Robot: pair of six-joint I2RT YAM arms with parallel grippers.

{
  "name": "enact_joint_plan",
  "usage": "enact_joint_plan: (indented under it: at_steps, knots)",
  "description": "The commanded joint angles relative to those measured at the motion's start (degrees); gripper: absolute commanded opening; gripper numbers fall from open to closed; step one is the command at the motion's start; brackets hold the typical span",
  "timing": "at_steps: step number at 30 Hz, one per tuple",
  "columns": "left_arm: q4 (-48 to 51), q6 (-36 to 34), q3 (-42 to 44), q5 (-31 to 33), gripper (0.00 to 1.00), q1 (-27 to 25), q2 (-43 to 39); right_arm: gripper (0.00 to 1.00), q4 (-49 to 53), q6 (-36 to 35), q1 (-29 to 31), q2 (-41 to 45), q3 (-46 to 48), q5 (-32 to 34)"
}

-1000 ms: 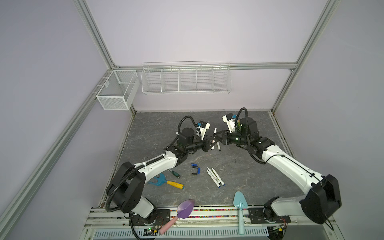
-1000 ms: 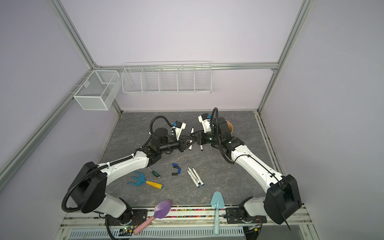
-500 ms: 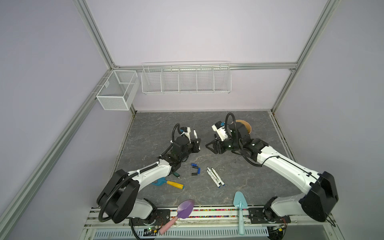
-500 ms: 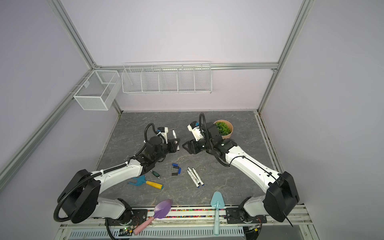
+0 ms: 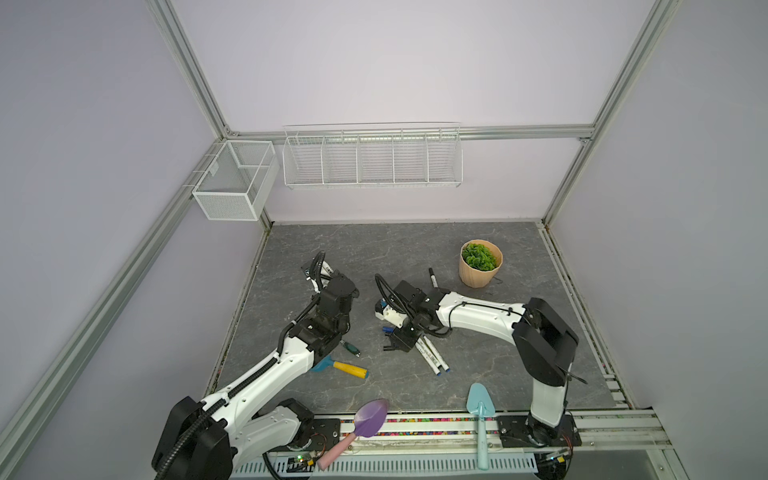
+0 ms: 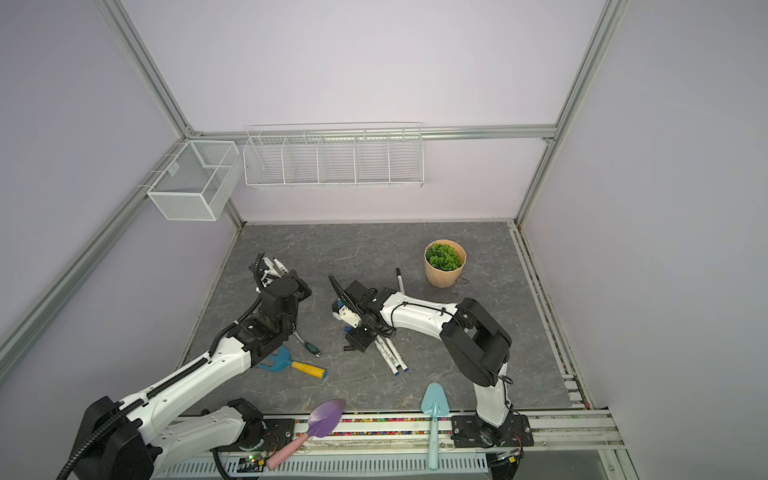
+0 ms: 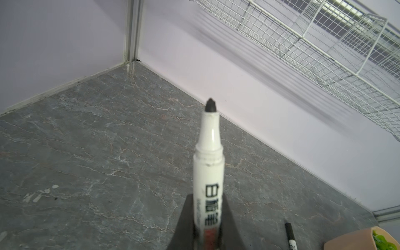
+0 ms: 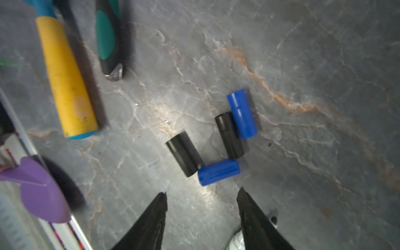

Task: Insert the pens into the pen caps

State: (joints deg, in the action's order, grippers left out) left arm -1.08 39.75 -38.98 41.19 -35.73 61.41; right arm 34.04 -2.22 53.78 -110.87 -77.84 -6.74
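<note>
In the left wrist view my left gripper (image 7: 206, 195) is shut on a white pen (image 7: 208, 164) whose bare black tip points toward the back corner. In a top view it (image 5: 318, 277) is at the left of the mat. My right gripper (image 8: 202, 191) stands open just above four loose pen caps: two black caps (image 8: 183, 157) (image 8: 229, 135) and two blue caps (image 8: 241, 113) (image 8: 218, 172). Nothing is between its fingers. In both top views it (image 5: 397, 345) (image 6: 355, 347) points down at mid-mat, beside white pens (image 5: 432, 355) lying side by side. A black-capped pen (image 5: 433, 277) lies near the pot.
A plant pot (image 5: 480, 266) stands at the back right. A green-handled screwdriver (image 5: 351, 348) and a yellow-handled blue rake (image 5: 340, 368) lie by the left arm. A purple trowel (image 5: 370, 419) and a teal trowel (image 5: 480, 405) rest at the front rail. Wire baskets (image 5: 372, 160) hang on the back wall.
The two grippers were raised and meeting at mid-mat. They have separated. The right one opened and dropped over the caps; the left one drew back to the left, its pen still held.
</note>
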Motion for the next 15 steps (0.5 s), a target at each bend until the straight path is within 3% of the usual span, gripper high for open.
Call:
enact_joint_plan:
  at_steps: [1,15]
  knots:
    - [2.6,-0.3,1.0,2.5,0.0,0.2,-1.3,0.57,2.0,-1.9,0.0,-1.9,-2.5,4.1]
    - [4.9,0.7,0.7,-0.9,0.0,0.2,-1.0,0.48,1.5,-2.6,0.0,-9.0,-7.8,3.8]
